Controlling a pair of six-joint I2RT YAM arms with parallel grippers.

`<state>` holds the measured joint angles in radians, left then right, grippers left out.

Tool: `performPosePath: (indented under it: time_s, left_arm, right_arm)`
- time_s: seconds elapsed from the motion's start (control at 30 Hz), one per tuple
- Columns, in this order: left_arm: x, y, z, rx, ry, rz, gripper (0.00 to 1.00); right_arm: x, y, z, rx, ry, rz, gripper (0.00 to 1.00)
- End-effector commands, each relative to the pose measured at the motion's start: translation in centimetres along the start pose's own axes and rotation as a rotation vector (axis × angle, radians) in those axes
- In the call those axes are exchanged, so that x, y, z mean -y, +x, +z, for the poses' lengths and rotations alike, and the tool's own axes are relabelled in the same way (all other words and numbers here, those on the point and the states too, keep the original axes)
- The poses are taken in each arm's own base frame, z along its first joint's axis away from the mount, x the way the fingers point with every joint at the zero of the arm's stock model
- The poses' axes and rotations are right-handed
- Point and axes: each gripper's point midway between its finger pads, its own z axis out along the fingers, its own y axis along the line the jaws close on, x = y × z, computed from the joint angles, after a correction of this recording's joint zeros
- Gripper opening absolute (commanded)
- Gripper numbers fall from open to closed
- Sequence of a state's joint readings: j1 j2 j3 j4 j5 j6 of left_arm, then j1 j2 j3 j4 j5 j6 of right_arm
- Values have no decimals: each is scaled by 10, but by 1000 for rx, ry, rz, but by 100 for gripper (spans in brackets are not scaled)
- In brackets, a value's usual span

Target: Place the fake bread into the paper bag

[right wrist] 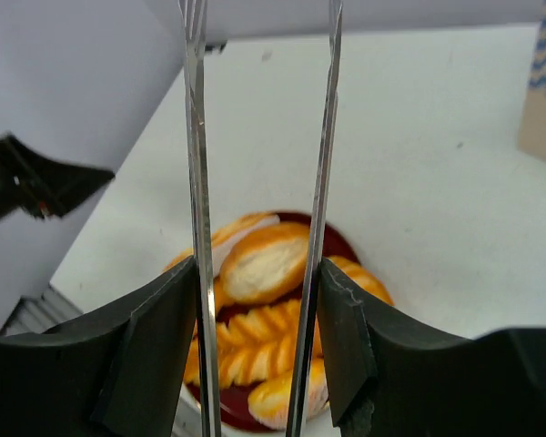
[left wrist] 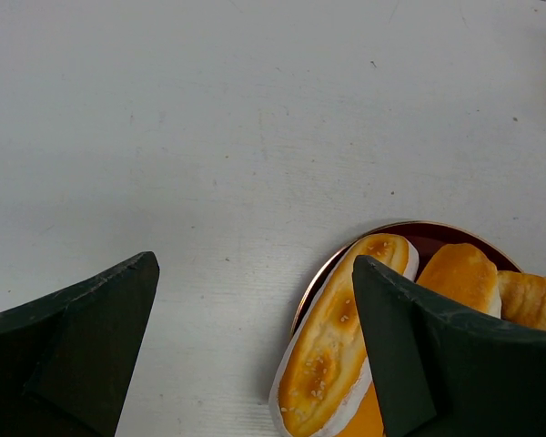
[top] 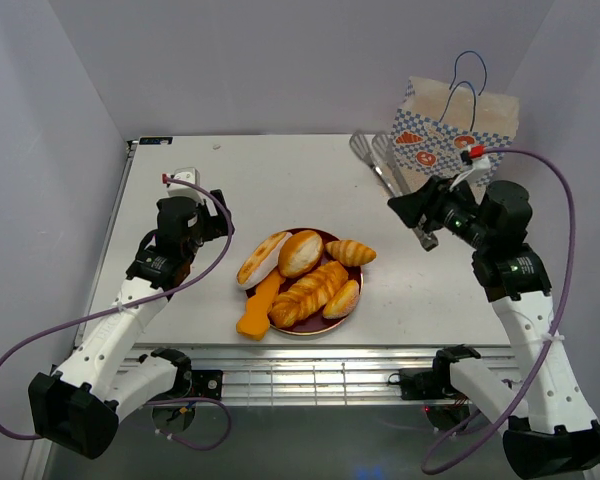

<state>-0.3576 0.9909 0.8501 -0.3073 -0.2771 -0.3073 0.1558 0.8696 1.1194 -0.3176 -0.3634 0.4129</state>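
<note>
The right gripper (right wrist: 257,300) clamps metal tongs (top: 378,160), the left gripper (left wrist: 255,328) gapes empty; glossy fake bread (top: 302,252) on the plate (left wrist: 428,238) looks light, stiff, slippery, best pinched mid-body.

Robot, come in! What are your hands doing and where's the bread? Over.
Left gripper open, empty. Right gripper shut on tongs. Fake bread on plate. Paper bag upright, far right.

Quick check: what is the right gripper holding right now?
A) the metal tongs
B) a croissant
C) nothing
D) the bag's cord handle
A: the right wrist view shows both metal arms of the tongs clamped in the right gripper.
</note>
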Motion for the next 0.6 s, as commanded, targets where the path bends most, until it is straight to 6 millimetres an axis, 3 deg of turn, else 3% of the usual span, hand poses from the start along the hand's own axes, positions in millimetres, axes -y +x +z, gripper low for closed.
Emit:
performPosePath:
  time_s: [0.0,0.1,0.13,0.27,0.57]
  left_arm:
    - [-4,-21,-9,62,-30,-9,98]
    - [-8,-22,-9,67,-47,-10,98]
    - [-9,-23,-9,71,-53,-11,98]
    - [-10,-22,-9,70,-59,-10,98]
    - [-11,-22,-9,66,-67,-11,98]
  right_arm:
    - [-5,62,5,-179,-107,-50,57]
    - [5,109,0,-308,-95,-82,58]
    - [10,116,-3,-324,-76,-94,58]
    - [36,125,-15,-314,59,-144,59]
    - [66,170,-38,-468,203,-96,60]
